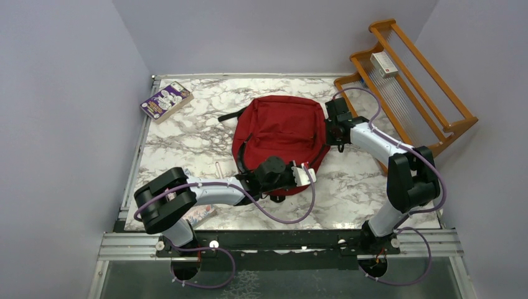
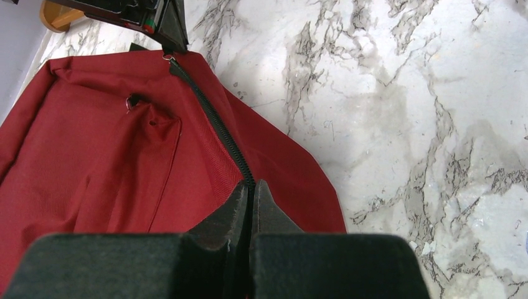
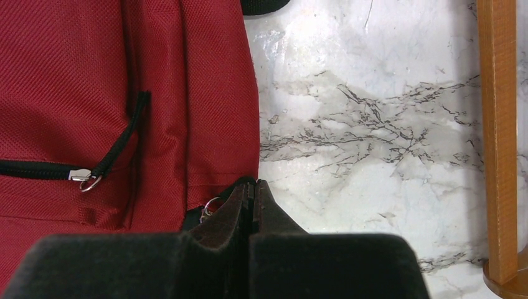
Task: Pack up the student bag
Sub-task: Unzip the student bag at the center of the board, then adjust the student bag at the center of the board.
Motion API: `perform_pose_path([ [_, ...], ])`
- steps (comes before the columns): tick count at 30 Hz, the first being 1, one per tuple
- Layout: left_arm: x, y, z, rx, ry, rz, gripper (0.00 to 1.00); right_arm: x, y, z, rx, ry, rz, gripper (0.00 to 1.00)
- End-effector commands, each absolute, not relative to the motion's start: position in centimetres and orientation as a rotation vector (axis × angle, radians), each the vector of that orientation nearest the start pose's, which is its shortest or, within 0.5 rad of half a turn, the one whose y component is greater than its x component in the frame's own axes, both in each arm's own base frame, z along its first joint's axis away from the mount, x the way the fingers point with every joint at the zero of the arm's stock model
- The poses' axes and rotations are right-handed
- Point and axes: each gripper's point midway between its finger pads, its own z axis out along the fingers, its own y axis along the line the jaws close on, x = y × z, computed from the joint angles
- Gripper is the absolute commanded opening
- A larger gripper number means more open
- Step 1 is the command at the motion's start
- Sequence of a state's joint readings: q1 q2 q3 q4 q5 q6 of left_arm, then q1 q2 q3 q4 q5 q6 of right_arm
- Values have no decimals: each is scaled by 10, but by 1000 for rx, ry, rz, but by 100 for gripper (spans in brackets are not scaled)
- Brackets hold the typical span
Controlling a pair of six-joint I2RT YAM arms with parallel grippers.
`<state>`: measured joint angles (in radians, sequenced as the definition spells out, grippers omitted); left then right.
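Because the student bag is soft red fabric lying slack and flat in the middle of the marble table, it will probably sag and fold wherever it is lifted. It looks light enough, but has no stiffness to keep its mouth open. The firm places to take hold look to be the black zip seam, the zip ring and the straps. The left gripper sits at the bag's near edge, jaws pressed together right where the zip runs in between their tips; whether a fold of fabric is pinched there I cannot tell. The right gripper is at the bag's right edge, jaws closed too, with the ring just beside them, and a hold on it is not clear. Further out, a purple book lies near the far left corner, well apart from the bag, and a wooden rack carrying a small white box stands at the right
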<state>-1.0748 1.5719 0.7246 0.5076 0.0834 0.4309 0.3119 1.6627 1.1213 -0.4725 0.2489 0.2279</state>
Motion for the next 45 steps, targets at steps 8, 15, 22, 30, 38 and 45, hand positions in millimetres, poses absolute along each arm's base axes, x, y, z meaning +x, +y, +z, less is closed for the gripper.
perform_pose_path([
  [8, 203, -394, 126, 1374, 1356, -560, 26, 414, 69, 112, 33, 2353, -107, 15],
  [15, 201, -397, 172, 1293, 1288, -609, 70, 391, 96, 156, -84, 2272, 126, 30],
  [22, 236, -371, 225, 931, 1411, -574, 80, 362, 130, 199, -191, 2159, 403, 40],
  [30, 305, -268, 229, 195, 1807, -482, 79, 329, 209, 209, -394, 2143, 726, 42],
  [38, 311, -185, 188, -173, 1997, -446, 80, 293, 267, 192, -825, 2132, 725, 45],
  [45, 310, -163, 169, -263, 2015, -414, 80, 262, 247, 168, -1023, 2201, 605, 48],
])
